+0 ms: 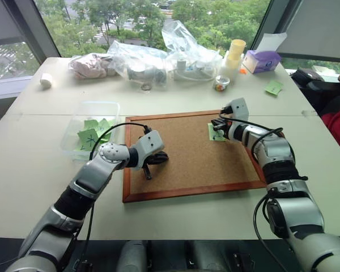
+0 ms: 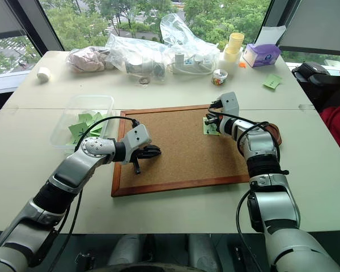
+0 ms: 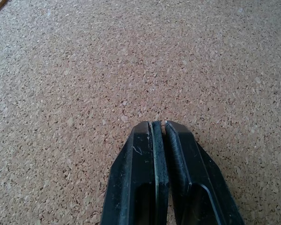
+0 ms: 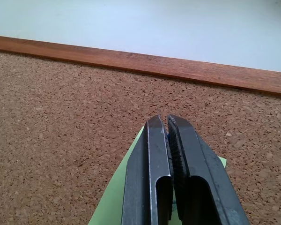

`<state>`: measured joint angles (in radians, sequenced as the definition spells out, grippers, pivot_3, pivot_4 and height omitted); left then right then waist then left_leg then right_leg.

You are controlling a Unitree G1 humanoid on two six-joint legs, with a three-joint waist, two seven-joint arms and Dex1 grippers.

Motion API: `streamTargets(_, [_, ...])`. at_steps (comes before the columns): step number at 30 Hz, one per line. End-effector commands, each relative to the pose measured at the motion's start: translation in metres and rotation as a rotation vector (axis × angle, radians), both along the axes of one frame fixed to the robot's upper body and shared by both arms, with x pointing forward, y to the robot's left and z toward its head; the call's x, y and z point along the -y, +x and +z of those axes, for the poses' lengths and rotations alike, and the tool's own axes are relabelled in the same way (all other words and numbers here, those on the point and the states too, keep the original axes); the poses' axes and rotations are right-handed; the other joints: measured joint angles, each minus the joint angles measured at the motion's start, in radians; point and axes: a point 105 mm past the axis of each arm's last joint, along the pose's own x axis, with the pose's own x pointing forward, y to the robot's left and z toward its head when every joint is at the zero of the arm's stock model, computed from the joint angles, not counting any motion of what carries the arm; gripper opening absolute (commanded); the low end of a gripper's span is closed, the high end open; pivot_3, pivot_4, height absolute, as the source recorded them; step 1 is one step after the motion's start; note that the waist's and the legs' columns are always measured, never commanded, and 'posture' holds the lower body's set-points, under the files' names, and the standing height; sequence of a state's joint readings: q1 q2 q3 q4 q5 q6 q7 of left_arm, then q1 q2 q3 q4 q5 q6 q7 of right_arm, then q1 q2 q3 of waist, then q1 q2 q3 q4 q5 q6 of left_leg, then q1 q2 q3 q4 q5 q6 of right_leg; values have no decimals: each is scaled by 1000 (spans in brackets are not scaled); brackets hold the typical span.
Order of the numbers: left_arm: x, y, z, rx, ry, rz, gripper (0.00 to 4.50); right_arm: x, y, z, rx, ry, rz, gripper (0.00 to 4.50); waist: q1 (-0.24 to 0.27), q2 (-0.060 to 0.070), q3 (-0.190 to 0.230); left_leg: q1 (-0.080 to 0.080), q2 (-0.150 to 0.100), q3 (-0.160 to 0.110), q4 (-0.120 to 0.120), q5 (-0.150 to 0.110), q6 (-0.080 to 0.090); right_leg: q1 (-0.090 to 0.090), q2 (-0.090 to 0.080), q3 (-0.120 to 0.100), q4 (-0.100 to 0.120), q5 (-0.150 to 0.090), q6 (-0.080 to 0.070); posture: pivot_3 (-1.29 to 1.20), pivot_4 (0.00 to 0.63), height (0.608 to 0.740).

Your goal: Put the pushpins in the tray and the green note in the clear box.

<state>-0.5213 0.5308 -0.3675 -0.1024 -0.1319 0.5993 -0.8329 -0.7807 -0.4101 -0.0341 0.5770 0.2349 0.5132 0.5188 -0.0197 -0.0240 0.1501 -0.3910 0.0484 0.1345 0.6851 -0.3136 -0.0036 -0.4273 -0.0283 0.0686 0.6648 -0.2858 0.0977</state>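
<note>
The right hand (image 4: pixel 167 123) sits closed over the green note (image 4: pixel 113 197) at the upper right of the corkboard (image 1: pixel 187 153). A hint of blue shows between its tips, maybe a pushpin head, though I cannot tell whether anything is truly pinched. The left hand (image 3: pixel 158 125) is closed on nothing, low over bare cork at the board's left.

The risk as I judge it: if the tips have caught only the pin's edge, or the paper with it, a pull could drop the pin onto the cork or tear and drag the note.

The head views place the clear box (image 1: pixel 73 127), already holding green notes, left of the board, and a reddish-brown shape that may be the tray (image 2: pixel 275 133) half hidden behind the right forearm. The right wrist view alone shows the fingertips against the note and the board's wooden frame just past them.
</note>
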Motion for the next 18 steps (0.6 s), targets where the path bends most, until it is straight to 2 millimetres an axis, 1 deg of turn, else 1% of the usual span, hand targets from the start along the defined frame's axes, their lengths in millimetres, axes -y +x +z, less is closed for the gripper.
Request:
streamTargets(1, [0,-2,-7,-19,18,0,466,0,3,28,121,38,-8,50,0,0,0,0,0,0,0,0,0,0,0,0,0,0,0,0,150,738])
streamTargets(5, [1,-3,-8,-30,18,-6,466,5,5,51,252,70,-44,50,0,0,0,0,0,0,0,0,0,0,0,0,0,0,0,0,150,738])
streamTargets(7, [2,-4,-9,-33,19,-10,466,8,6,57,293,69,-61,50,0,1,1,0,0,0,0,0,0,0,0,0,0,0,0,0,150,738])
streamTargets(17, [3,-3,-10,-38,23,-20,466,16,4,63,340,61,-98,50,0,1,0,0,0,0,0,0,0,0,0,0,0,0,0,0,150,738])
streamTargets(18, [3,-4,-9,-37,22,-22,466,29,1,70,354,69,-139,50,0,1,0,0,0,0,0,0,0,0,0,0,0,0,0,0,150,738])
